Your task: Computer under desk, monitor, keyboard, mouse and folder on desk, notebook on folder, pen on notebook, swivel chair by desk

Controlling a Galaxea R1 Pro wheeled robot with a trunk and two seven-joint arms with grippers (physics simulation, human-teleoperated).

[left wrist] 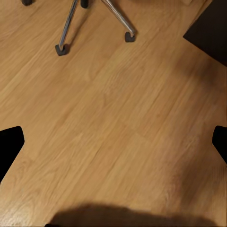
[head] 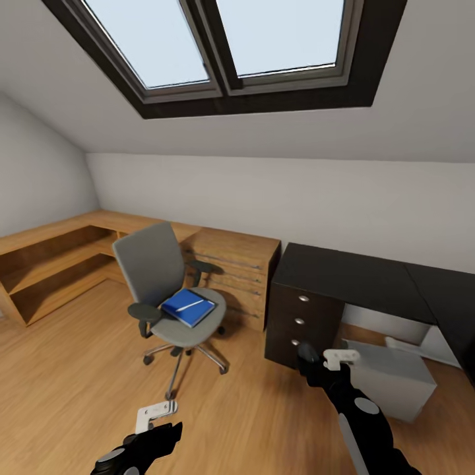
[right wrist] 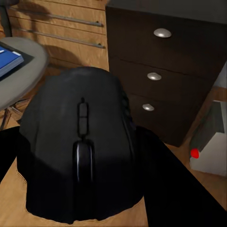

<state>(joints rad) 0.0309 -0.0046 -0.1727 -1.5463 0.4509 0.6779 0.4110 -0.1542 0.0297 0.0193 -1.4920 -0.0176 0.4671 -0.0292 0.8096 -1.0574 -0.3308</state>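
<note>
Between your right fingers [right wrist: 82, 156] sits the mouse [right wrist: 80, 146], clamped from both sides and held in the air just in front of the dark three-drawer unit [head: 297, 323] of the table [head: 369, 277]. Your left fingers [left wrist: 113, 146] are spread wide with nothing between them, hanging low over the light wood floor [left wrist: 118, 109], near the chrome base of the swivel chair [head: 158, 277]. That chair stands apart from the table, in front of a light wooden dresser [head: 237, 270]. On its grey seat lies the blue folder [head: 189, 307], and on the folder the white pen [head: 190, 305]; you cannot tell whether a notebook is there as well. Under the glossy black tabletop, to the right of the drawers, the light grey computer [head: 389, 379] rests on the floor, its red dot visible in your right wrist view. Low wooden shelving [head: 53, 264] runs along the left wall, and two skylights [head: 218, 39] open in the sloped ceiling above.
</note>
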